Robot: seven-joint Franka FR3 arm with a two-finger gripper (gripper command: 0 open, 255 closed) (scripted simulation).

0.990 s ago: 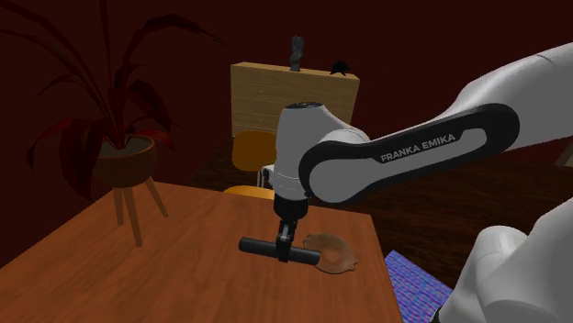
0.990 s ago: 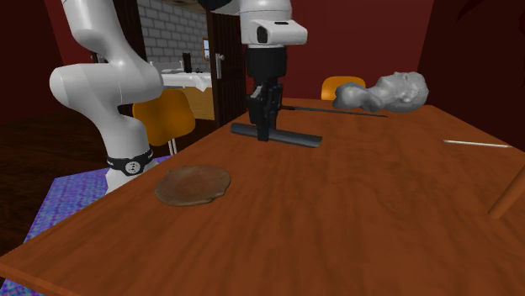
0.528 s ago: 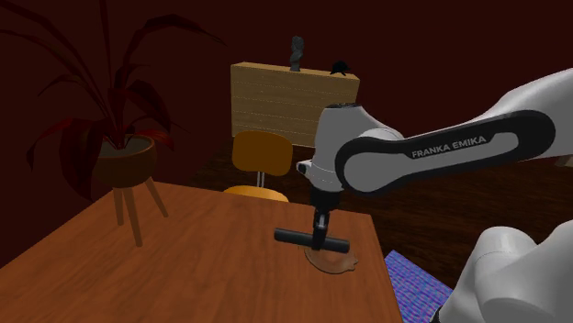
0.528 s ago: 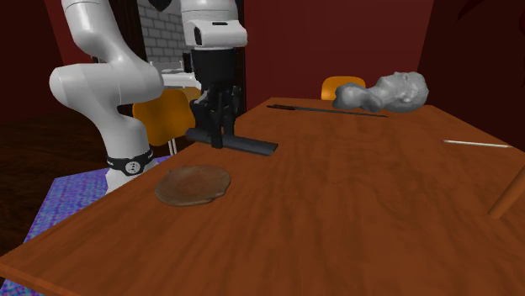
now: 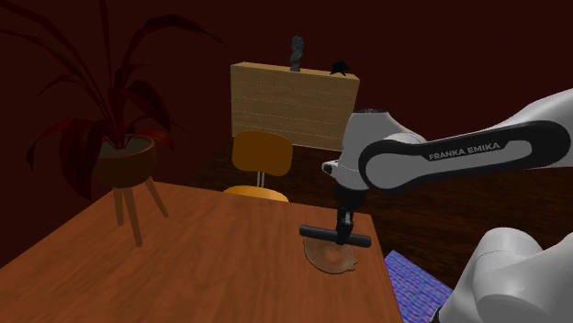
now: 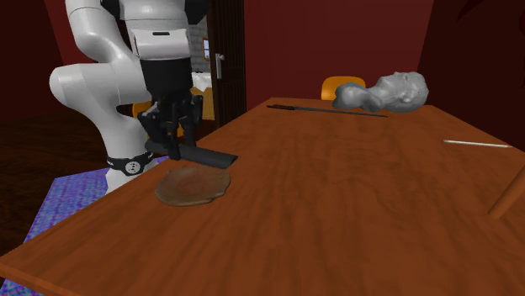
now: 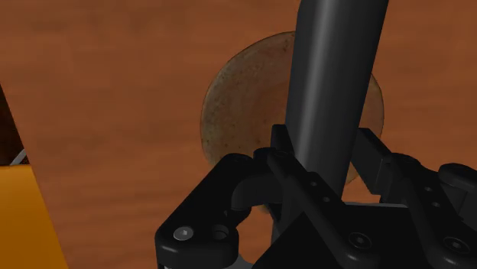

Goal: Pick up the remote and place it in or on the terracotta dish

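The remote [image 5: 336, 236] is a long black bar, held level in the air just above the flat brown dish [image 5: 329, 258] near the table's corner by my base. My black gripper [image 5: 343, 235] is shut on the bar near its middle. From the second exterior view, the gripper [image 6: 173, 150] holds the remote [image 6: 205, 155] over the far edge of the dish [image 6: 193, 186]. Along the hand, the remote [image 7: 332, 84] runs between the clasping fingers [image 7: 284, 157], with the round dish [image 7: 241, 103] directly beneath it.
The wooden table [image 6: 353, 202] carries a grey sculpted head [image 6: 383, 91], a thin dark rod [image 6: 324, 109] and a pale stick [image 6: 476, 144]. A potted red plant on a stand [image 5: 124, 161], an orange chair [image 5: 259, 161] and a wooden cabinet [image 5: 289, 101] lie beyond the table.
The arm has carried the remote across the table toward my base, from beside the dish to directly above it. The grip stayed shut on the bar.
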